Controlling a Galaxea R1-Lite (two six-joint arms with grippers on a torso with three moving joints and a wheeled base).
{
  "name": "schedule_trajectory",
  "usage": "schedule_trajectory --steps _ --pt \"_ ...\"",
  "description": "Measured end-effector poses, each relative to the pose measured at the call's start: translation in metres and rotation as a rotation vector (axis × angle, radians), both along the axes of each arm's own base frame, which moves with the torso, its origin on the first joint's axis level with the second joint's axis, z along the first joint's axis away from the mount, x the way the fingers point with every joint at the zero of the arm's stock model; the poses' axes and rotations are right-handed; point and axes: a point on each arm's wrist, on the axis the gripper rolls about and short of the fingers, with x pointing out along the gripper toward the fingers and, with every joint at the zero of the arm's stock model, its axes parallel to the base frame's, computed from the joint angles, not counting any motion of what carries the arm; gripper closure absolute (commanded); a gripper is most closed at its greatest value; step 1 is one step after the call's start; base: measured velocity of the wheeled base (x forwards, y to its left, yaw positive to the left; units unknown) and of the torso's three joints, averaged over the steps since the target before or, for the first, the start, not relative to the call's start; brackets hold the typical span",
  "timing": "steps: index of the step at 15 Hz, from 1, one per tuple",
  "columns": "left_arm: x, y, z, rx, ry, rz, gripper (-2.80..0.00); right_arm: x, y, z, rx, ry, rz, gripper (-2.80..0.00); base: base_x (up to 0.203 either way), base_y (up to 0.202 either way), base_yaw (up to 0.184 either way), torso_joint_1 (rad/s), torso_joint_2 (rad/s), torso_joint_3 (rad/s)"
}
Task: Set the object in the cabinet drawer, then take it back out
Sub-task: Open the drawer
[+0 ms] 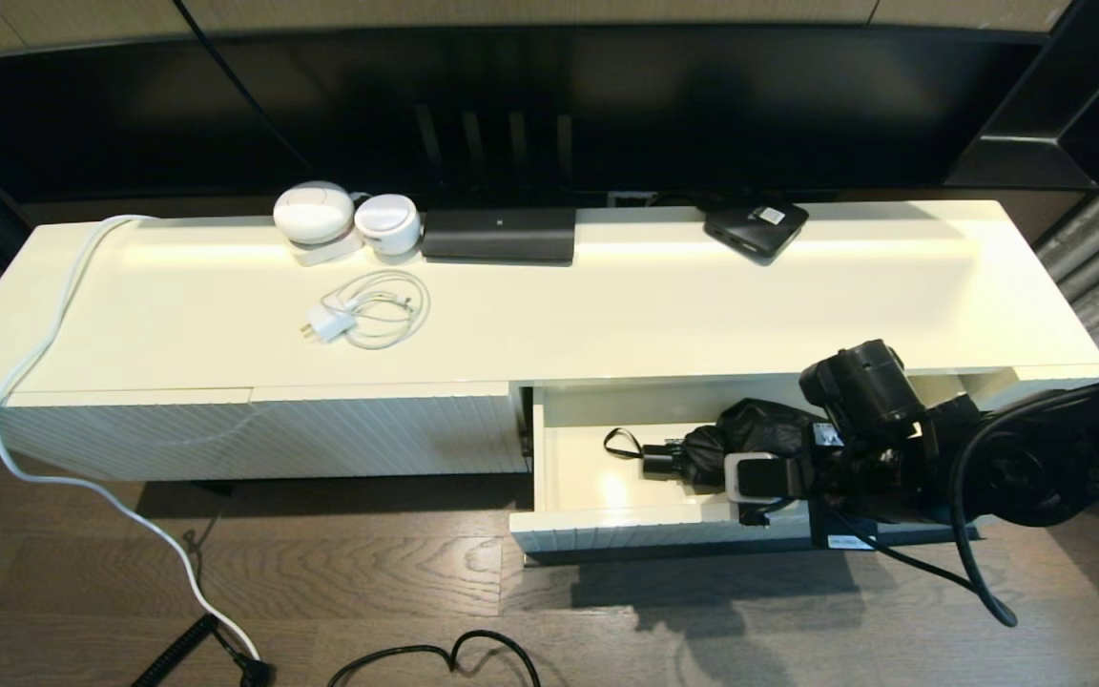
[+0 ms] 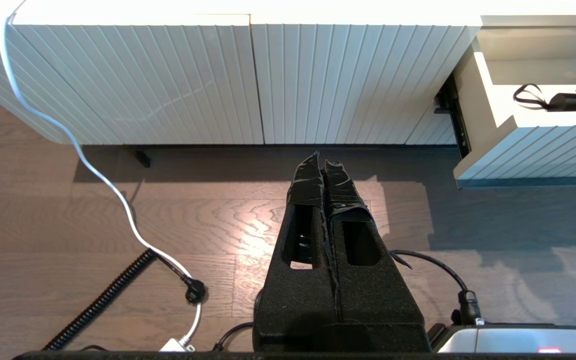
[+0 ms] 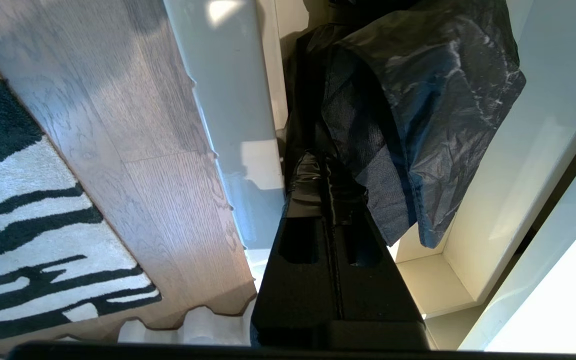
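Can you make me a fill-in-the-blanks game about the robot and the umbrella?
1. The black umbrella lies inside the open ____.
2. The right gripper is at the umbrella, and its fingers are ____.
3. The white charger cable lies on top of the ____.
4. The left gripper hangs over the wooden ____.

Missing words: drawer; shut; cabinet; floor

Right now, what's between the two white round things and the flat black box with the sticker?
In the head view, a long black rectangular device sits between the white round gadgets and the labelled black box, along the cabinet top's back edge.
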Motion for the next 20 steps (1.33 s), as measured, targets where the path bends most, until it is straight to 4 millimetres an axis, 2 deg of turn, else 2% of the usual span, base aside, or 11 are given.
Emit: schedule_trajectory --steps 9,20 --pt "0.0 0.0 0.0 0.0 -0.002 0.0 0.0 -0.02 -0.005 -0.015 -0.022 0.068 0.017 0.0 0.0 0.0 0.0 0.0 0.0 0.0" --pt "0.0 0.0 0.0 0.0 0.0 0.0 0.0 -0.043 -0.008 -0.015 -0.038 0.1 0.035 0.0 0.0 0.0 0.0 0.0 0.0 0.0"
